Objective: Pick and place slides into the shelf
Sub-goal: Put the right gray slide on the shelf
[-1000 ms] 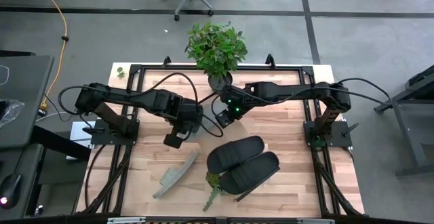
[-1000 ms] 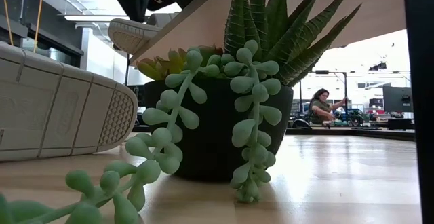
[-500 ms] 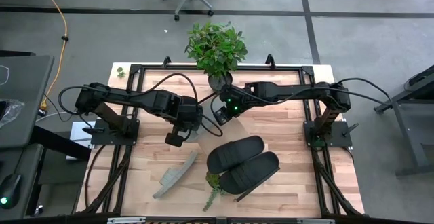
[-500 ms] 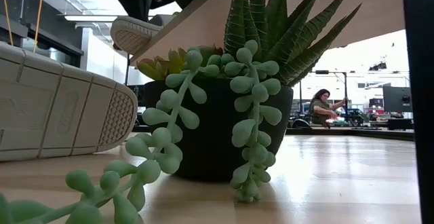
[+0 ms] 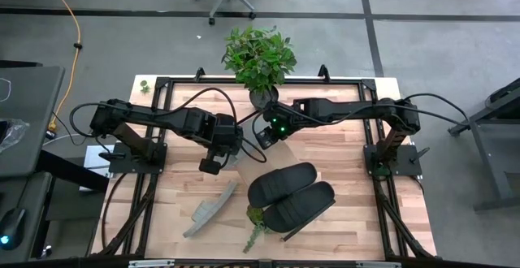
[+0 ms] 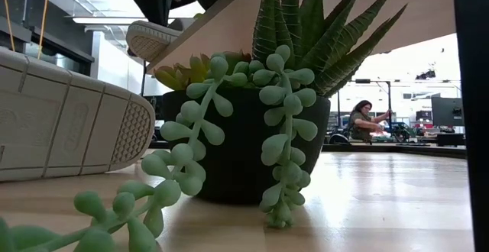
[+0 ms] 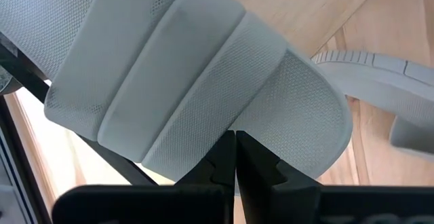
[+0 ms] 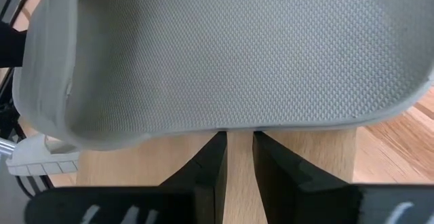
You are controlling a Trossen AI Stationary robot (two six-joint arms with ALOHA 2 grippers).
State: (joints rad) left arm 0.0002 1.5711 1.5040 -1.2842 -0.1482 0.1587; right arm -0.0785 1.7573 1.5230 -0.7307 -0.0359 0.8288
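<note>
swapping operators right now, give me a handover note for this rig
Left gripper: shut empty by the raised grey slide, mid-table.
Right gripper: at the same slide's other end; grip unclear.
Other grey slide: on its side on the table, front left.
Black slides: both appear to lie on the shelf.
Done: two black. Left: both grey.

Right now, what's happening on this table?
The right arm holds one light grey slide, mid-table near the leafy potted plant. The left end effector is shut empty beside it; the right end effector grips its edge. Two black slides sit on the shelf board, and another grey slide lies on its side on the tabletop.
</note>
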